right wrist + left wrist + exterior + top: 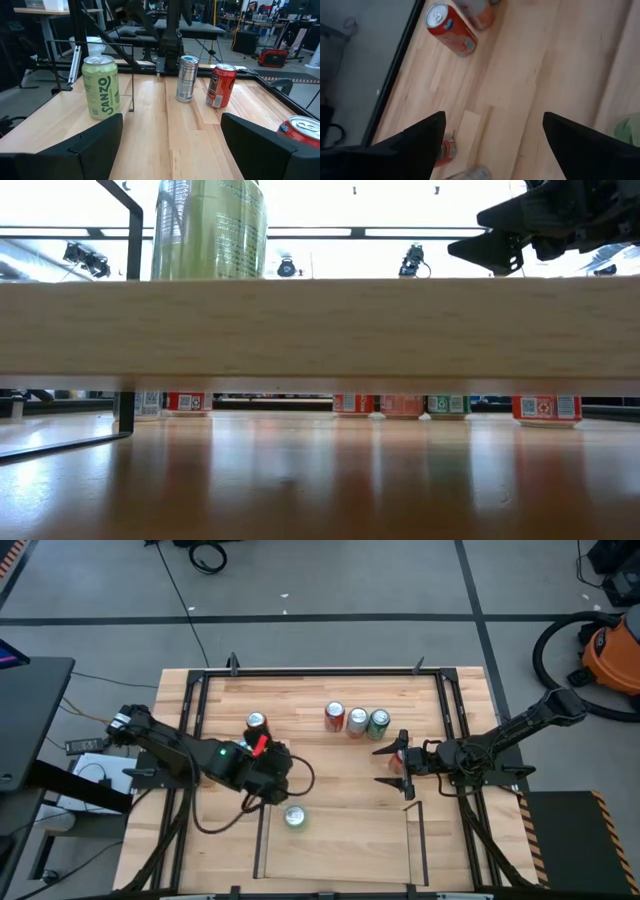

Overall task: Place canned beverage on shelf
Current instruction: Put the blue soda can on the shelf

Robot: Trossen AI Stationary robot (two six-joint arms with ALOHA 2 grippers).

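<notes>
A green can [294, 816] [210, 230] [101, 87] stands upright on the wood floor of the shelf [415, 840] [320, 320], at its far left corner. A red can [335, 716], a pale can [357, 721] and a green can [379, 723] stand in a row on the table's far middle. Another red can [257, 724] [221, 85] stands far left of centre. A silver can [187, 79] stands near it. My left gripper [280, 772] [492, 120] hangs open above the table, left of centre, with nothing between its fingers. My right gripper [388, 766] [171, 120] [480, 245] is open too, level and pointing left.
A black metal frame [320, 671] borders the whole tabletop. Bare wood lies between the two grippers and on the shelf floor to the green can's right. In the left wrist view a red can [451, 29] shows near the frame bar [395, 70].
</notes>
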